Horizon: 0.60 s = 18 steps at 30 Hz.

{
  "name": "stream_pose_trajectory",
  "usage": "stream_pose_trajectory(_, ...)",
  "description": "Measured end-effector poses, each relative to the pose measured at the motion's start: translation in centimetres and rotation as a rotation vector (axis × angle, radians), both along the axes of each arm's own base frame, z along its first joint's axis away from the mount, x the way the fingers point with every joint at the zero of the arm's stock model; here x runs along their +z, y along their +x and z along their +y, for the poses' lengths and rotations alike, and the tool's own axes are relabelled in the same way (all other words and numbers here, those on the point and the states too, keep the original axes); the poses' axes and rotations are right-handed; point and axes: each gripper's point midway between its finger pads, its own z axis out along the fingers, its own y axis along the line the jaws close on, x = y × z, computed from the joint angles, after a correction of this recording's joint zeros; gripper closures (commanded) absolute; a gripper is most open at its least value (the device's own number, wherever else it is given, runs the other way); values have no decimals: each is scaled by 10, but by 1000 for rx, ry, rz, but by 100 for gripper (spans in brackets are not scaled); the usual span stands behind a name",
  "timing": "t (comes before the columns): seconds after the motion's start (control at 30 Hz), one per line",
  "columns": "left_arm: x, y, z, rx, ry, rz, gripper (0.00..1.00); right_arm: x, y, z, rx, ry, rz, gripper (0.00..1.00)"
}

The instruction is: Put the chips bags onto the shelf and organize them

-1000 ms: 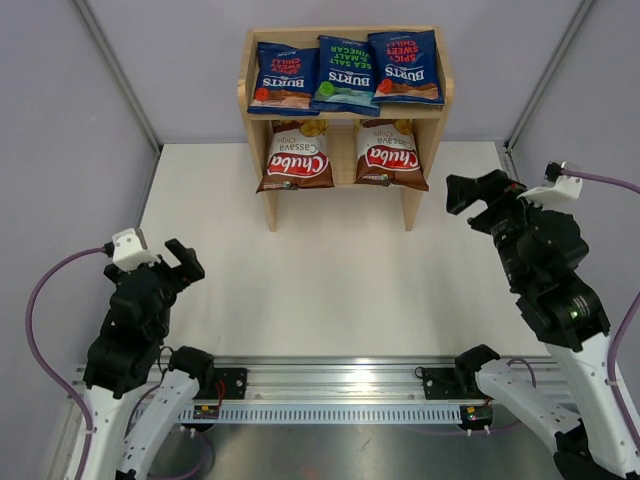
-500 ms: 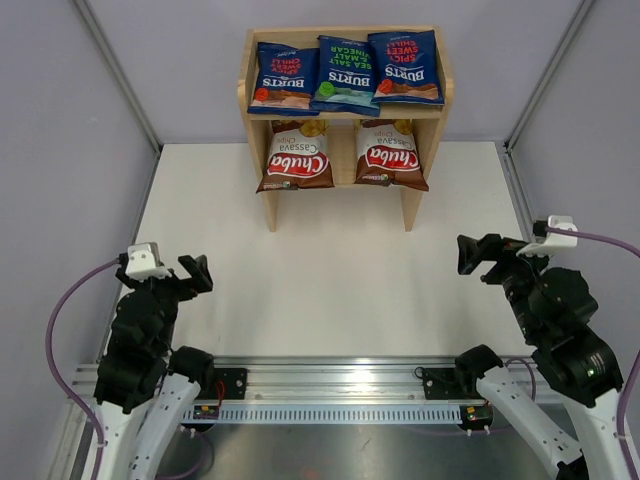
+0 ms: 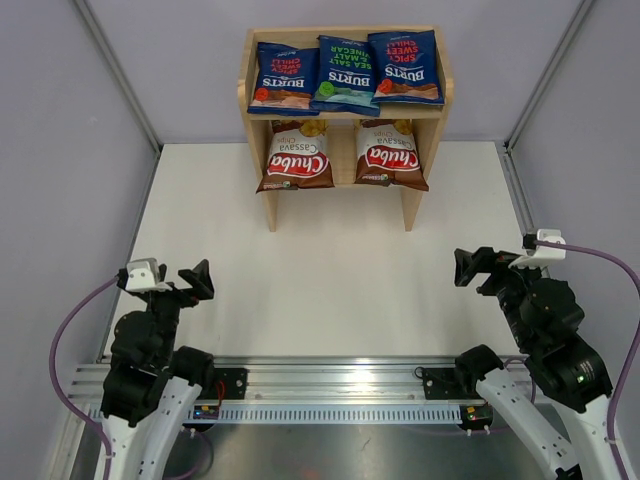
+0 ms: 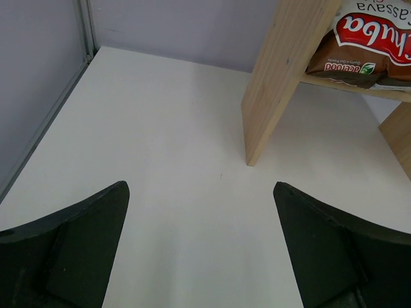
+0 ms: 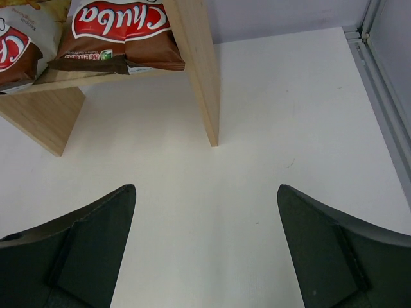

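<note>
Task looks finished to me. All five bags are on the shelf (image 3: 270, 205), which stands at 12 o'clock on the table (image 3: 330, 290), near the far wall.

Top tier: three dark blue Burts bags (image 3: 345, 73) in a row, lying flat inside the raised rim. Their edges touch or overlap slightly.

Lower tier: two brown-and-white Chuba bags (image 3: 297, 158) side by side, one at 11 o'clock and one at 1. Their near ends hang a little over the front edge.

One brand per tier, so it's sorted. No bag on the table anywhere I can see. My call is that nothing is left except maybe parking the arms.

Left gripper (image 3: 193, 278) is at 8 o'clock with its jaws spread wide and nothing held. Its wrist view shows only bare tabletop between the fingers. Right gripper (image 3: 476, 266) is at 4 o'clock, also wide apart and empty. Both are well apart from the shelf and point toward it.

Surface: matte white tabletop, flat, a few faint specks, no clutter.

Room: pale grey-lilac walls (image 3: 60, 120) on three sides, with metal strips at the corners. A slotted aluminium rail (image 3: 340, 385) along 6 o'clock carries the arm bases. Purple cables (image 3: 60, 320) loop off each wrist.
</note>
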Motion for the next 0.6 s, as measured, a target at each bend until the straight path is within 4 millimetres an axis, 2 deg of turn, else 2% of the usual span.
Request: stream_pose_trajectory(0.6,5,1,-6,-38,6,-21,1,2,2,-9,-54,5,-20,0)
